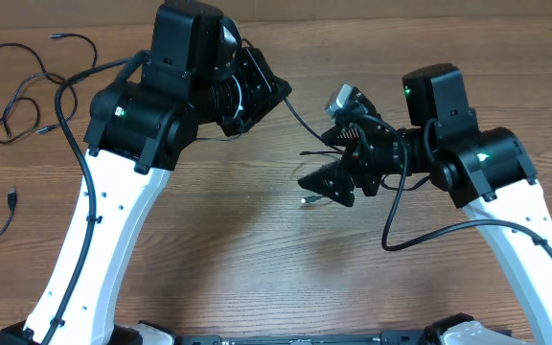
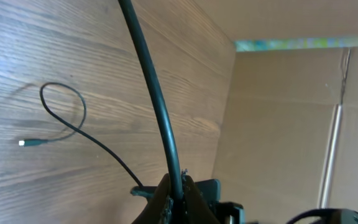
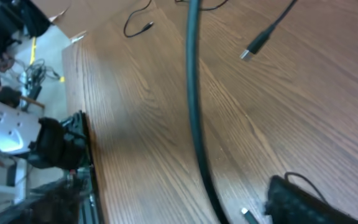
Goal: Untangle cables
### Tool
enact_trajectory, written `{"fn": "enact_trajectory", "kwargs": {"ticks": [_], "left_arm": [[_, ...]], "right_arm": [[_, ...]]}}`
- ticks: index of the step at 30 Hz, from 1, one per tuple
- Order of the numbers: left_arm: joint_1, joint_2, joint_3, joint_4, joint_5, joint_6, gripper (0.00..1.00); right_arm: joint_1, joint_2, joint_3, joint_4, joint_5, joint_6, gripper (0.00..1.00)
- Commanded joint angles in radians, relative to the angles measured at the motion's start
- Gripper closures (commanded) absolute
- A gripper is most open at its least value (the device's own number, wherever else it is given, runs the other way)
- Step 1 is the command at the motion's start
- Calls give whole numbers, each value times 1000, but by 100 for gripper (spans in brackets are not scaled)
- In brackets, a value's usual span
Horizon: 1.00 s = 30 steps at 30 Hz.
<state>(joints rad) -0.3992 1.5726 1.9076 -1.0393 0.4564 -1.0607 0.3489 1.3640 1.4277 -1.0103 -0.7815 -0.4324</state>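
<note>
I work in a robotics lab cell. My white left arm (image 1: pixel 113 230) and right arm (image 1: pixel 544 240) rise from a wood-grain table (image 1: pixel 257 268) fenced by plain cardboard walls (image 2: pixel 278 124).

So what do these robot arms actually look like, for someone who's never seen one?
The left arm and right arm each have a long white lower section, then chunky black joint housings with a small green light. A thick black cable runs along each. The left gripper and right gripper are black too.
</note>
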Motion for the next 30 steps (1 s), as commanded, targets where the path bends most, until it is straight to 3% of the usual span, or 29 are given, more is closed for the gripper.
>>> {"fn": "enact_trajectory", "kwargs": {"ticks": [1, 2, 4, 12, 24, 26, 30], "left_arm": [[0, -10, 21, 5, 42, -18, 96], [0, -10, 21, 5, 42, -19, 96], [1, -10, 21, 8, 41, -21, 96], [34, -10, 21, 2, 31, -17, 96], [41, -10, 21, -10, 20, -17, 96], [41, -10, 21, -11, 20, -17, 96], [41, -10, 21, -11, 10, -12, 95]], "right_arm": [[4, -3, 21, 10, 24, 11, 28], [5, -3, 21, 14, 30, 27, 42], [5, -3, 21, 14, 49, 44, 48], [4, -3, 21, 18, 109, 70, 55], [5, -3, 21, 48, 107, 116, 87], [5, -3, 21, 48, 107, 121, 96], [5, -3, 21, 56, 107, 166, 96]]}}
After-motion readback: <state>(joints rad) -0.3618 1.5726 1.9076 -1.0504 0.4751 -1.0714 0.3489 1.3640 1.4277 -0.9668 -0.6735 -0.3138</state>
